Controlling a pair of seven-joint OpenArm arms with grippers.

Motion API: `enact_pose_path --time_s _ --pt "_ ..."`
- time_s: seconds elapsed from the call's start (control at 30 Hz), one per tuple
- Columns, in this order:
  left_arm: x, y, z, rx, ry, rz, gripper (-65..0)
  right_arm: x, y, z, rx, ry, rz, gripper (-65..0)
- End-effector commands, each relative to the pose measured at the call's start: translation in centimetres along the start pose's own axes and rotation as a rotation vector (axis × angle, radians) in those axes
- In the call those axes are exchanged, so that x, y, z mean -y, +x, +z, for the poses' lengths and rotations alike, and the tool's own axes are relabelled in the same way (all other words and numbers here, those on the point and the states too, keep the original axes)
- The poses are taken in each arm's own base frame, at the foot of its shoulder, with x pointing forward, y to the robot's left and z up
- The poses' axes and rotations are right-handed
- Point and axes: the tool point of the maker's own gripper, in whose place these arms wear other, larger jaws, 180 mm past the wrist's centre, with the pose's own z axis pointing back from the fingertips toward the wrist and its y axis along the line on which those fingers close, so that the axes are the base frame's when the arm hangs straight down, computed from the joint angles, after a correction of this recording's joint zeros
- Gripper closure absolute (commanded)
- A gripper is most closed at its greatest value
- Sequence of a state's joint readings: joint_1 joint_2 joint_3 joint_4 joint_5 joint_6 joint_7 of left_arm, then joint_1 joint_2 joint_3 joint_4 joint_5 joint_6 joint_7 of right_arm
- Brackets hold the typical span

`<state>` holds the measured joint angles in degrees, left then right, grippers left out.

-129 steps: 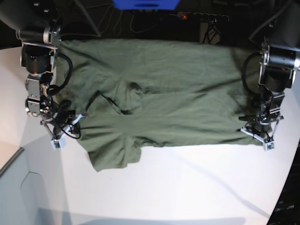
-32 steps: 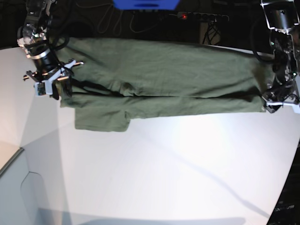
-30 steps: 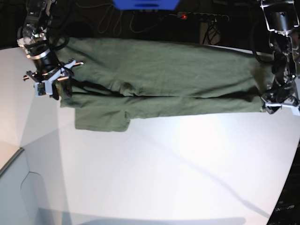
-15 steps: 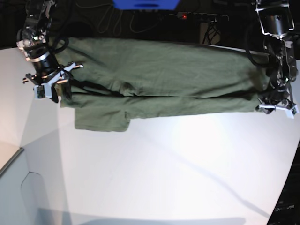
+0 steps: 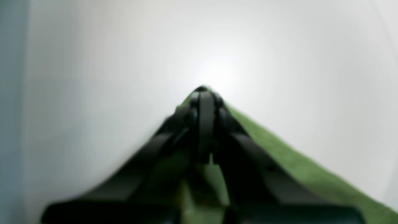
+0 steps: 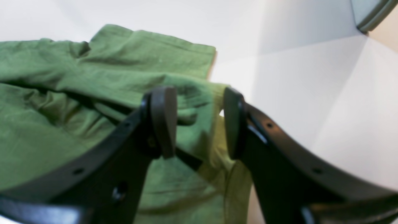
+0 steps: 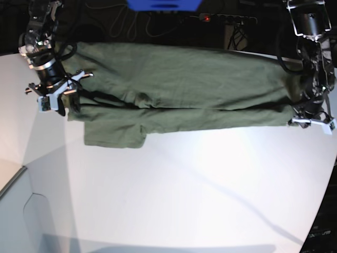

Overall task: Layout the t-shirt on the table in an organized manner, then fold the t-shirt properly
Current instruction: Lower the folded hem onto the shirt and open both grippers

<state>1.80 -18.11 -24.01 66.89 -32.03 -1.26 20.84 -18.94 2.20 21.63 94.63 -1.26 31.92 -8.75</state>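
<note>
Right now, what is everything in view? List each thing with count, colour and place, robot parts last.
t-shirt: one, olive green, stretched across the far part of the table, a sleeve sticking out toward the near side.
table: one, white, filling most of the view.
power strip: one, dark with a red light, behind the table.
blue object: one, top edge of the base view.
left gripper: one, black, shut on the t-shirt's edge.
right gripper: one, black, open over the t-shirt's other end.

1. A robotics lab: two black arms are mounted at the far corners of a bare white desk (image 7: pixel 200 200).
2. Behind it, loose cables (image 7: pixel 158 23) and a power strip (image 7: pixel 226 19) with a red light.
</note>
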Motion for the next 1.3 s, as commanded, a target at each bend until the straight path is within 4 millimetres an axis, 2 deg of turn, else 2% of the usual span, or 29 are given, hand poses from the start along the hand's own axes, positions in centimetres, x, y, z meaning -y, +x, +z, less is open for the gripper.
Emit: enact_pose_path --time_s 0.0,0.13,0.2,0.27,0.4,0.47,0.6,0.73,1.0,1.07,1.27 --pt "0.3 2.6 0.2 0.068 -0.013 -0.012 0.0 0.2 1.5 0.1 0.055 0.006 0.007 -25.1" --pt "0.5 2.8 0.3 0.073 -0.018 -0.015 -0.8 0.1 1.5 0.1 0.055 0.007 0.006 -25.0" --pt "0.4 2.9 0.3 0.074 -0.013 -0.015 -6.0 0.1 1.5 0.1 0.055 0.007 0.004 -25.0" --pt "0.3 2.8 0.3 0.072 -0.011 -0.014 -15.4 0.1 1.5 0.1 0.055 0.007 0.004 -25.0" --pt "0.0 2.2 0.5 0.064 -0.008 -0.019 -38.8 0.1 1.4 0.1 0.053 0.007 0.004 -25.0" --pt "0.0 2.1 0.5 0.06 -0.006 -0.018 -44.5 0.1 1.3 0.2 0.05 0.006 0.004 -25.0" --pt "-0.6 1.3 0.2 0.04 0.007 -0.011 -43.1 0.0 1.3 0.2 0.05 0.007 0.004 -25.0" --pt "-1.8 -0.5 -0.2 -0.006 0.036 0.002 -43.1 0.0 1.2 0.2 0.049 0.007 0.004 -25.0" --pt "-2.0 -1.1 -0.7 -0.028 0.045 0.011 -42.2 0.0 1.2 0.3 0.047 0.008 0.003 -24.9" --pt "-2.1 -1.1 -0.7 -0.029 0.046 0.012 -36.7 0.0 1.2 0.3 0.047 0.008 0.003 -24.9" --pt "-2.1 -1.0 -0.7 -0.026 0.046 0.015 -10.9 0.0 1.2 0.2 0.049 0.007 0.004 -24.9"
